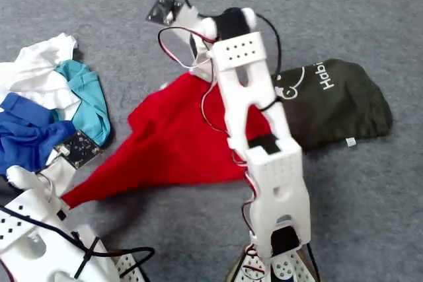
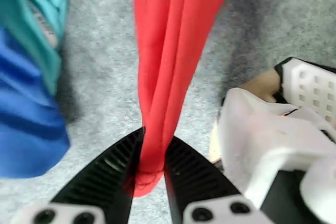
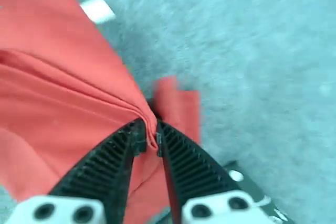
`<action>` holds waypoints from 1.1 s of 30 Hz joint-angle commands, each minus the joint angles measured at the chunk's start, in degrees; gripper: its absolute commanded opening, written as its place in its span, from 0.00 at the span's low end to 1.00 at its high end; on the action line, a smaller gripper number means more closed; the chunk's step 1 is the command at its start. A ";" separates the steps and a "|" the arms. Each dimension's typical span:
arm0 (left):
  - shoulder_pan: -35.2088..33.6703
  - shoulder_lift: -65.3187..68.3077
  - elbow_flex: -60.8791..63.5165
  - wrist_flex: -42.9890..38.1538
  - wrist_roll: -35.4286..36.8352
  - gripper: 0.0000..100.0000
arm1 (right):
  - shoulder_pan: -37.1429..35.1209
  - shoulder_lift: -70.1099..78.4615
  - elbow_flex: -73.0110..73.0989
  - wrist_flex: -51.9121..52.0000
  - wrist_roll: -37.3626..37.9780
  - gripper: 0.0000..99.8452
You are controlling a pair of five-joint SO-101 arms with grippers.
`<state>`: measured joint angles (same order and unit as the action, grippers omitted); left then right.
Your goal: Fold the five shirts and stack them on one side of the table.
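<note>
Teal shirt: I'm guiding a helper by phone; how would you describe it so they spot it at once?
On the grey table, look to the high view's left edge, where shirts lie heaped. The teal shirt lies on its side facing the red shirt, beside a white shirt and a blue shirt; it alone is blue-green.

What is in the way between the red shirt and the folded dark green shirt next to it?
Nothing I can see. The red cloth shirt seems to touch the folded dark green shirt, though the white right arm stands over where they meet and hides part. The left gripper and right gripper both pinch the red shirt.
</note>
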<state>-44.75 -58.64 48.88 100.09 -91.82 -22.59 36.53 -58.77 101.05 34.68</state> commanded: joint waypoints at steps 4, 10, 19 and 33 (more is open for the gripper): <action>4.84 -0.48 -6.33 0.62 3.25 0.02 | 0.57 -11.03 4.53 1.32 -0.26 0.01; 11.78 -0.48 -7.03 0.62 8.97 0.02 | -1.27 -8.22 24.57 -1.58 -0.26 0.00; 16.00 -0.48 -6.59 0.62 12.22 0.02 | 0.66 -8.04 39.60 -8.97 0.18 0.25; 16.09 -0.31 -6.51 0.62 12.22 0.02 | 5.58 -18.33 38.64 -7.47 -0.18 0.34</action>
<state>-29.27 -58.55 44.13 100.09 -80.13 -18.02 23.96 -19.65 92.97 34.68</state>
